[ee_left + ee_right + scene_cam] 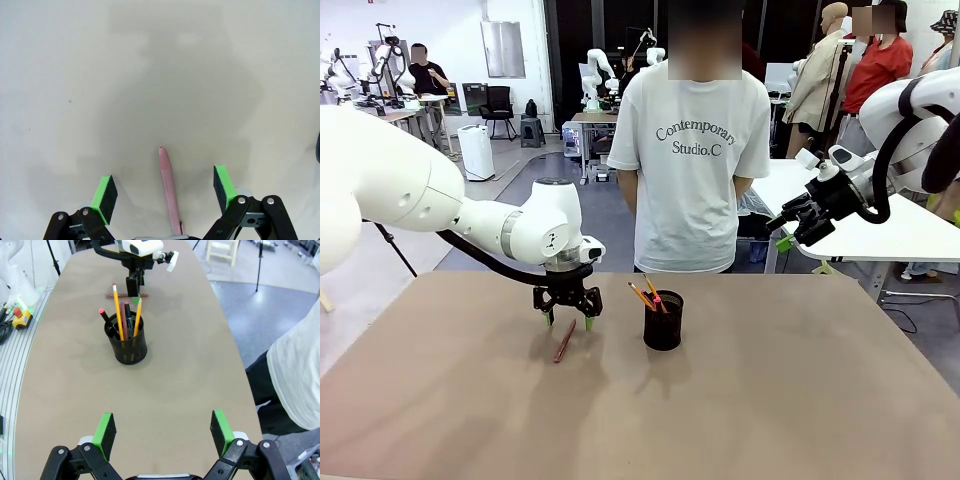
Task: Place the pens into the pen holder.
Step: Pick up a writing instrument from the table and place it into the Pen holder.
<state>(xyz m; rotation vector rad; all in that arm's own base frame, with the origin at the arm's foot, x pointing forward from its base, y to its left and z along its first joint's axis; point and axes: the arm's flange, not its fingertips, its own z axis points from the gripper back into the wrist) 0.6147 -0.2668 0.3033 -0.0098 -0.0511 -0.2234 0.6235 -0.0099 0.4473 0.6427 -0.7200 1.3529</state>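
Front view. The left gripper (566, 316) hangs low over the table (800, 400), jaws spread wide and empty, straddling the upper end of a reddish-brown pen (564, 341) that lies flat on the surface. The pen holder (663, 320) stands upright just to the right, well clear of the gripper, with several pens already inside; a yellow-orange pencil (641, 296) leans out of its rim. The right gripper (790, 232) is raised off to the side beyond the table edge, to the right of a standing person (690, 150), holding nothing.

Left wrist view. The two green pads (104, 194) flank the reddish-brown pen (169, 187), which runs between them towards the camera. The pen lies nearer the right-hand pad than the left. Good practice here would be to centre the jaws over the shaft, descend until the pads nearly meet the table, and close across the pen's width, not along it.

Right wrist view. The right gripper (162, 432) is fully open and empty, looking down the table at the pen holder (126, 342). The loose pen (125, 295) lies beyond it, under the left gripper (133, 287).
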